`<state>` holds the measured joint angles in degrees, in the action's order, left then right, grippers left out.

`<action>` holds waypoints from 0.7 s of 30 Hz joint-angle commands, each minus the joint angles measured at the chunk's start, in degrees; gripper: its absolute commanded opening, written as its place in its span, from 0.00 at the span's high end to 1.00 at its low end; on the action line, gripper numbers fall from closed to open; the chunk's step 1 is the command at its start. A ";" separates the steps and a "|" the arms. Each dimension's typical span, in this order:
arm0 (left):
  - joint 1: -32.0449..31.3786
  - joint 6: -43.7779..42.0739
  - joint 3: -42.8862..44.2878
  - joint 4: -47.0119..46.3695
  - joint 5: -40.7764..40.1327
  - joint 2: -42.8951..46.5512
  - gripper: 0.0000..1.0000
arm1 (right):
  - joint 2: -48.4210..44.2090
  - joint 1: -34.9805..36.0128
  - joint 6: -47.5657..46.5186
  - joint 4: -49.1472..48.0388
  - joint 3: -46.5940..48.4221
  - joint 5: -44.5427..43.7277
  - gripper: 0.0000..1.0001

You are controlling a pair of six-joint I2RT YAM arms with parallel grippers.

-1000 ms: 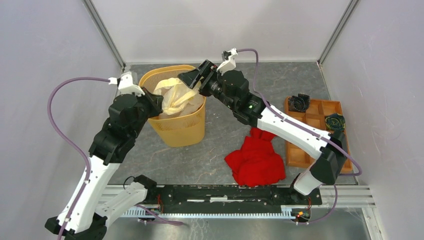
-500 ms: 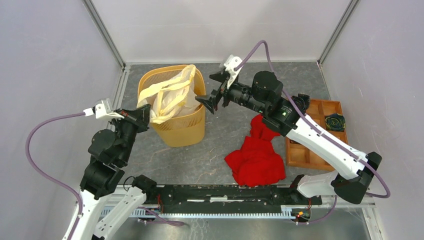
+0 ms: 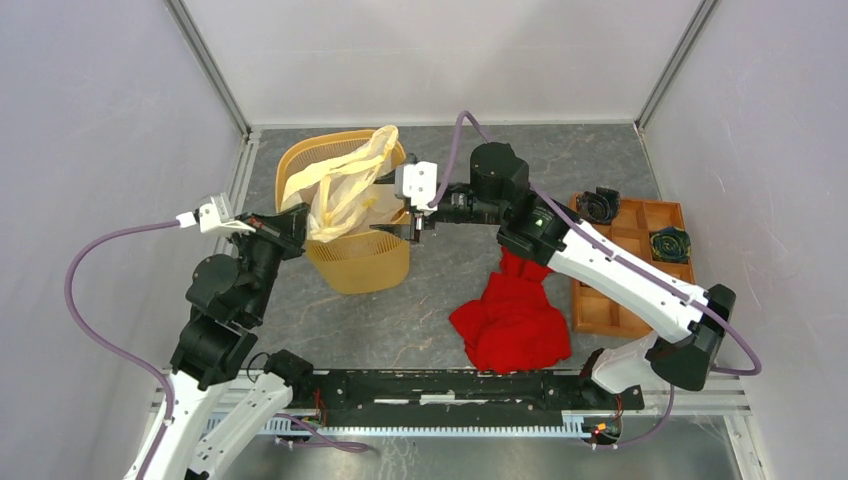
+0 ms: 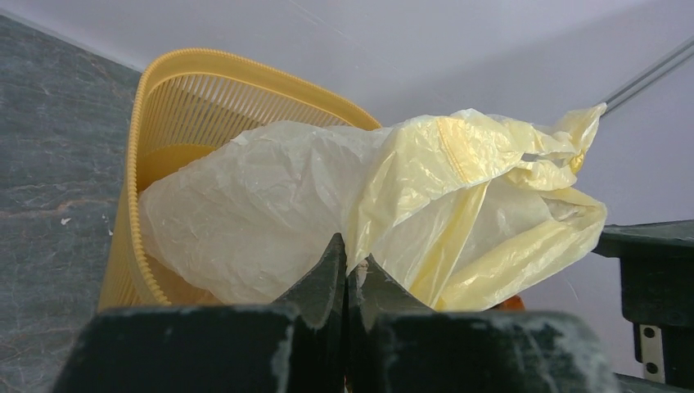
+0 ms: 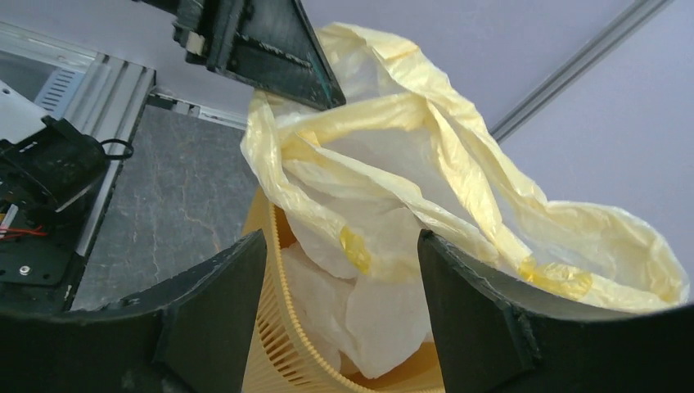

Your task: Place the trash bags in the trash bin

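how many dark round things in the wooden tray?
2. One dark round thing in the far-left corner compartment of the wooden tray, the other by its right edge. The right arm crosses the tray, so more may be hidden.

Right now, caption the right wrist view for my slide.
Open right gripper faces the cream trash bag bulging from the yellow trash bin, left gripper at the bag's edge.
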<state>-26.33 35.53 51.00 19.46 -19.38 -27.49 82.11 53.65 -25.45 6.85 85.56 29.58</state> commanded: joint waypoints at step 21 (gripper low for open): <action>0.08 0.95 5.84 5.88 -0.92 -2.74 0.98 | 7.03 8.79 -12.46 6.67 13.22 -11.18 0.40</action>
<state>-26.33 35.53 54.24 24.97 -19.55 -30.30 87.37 60.99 -33.26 9.06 94.24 20.25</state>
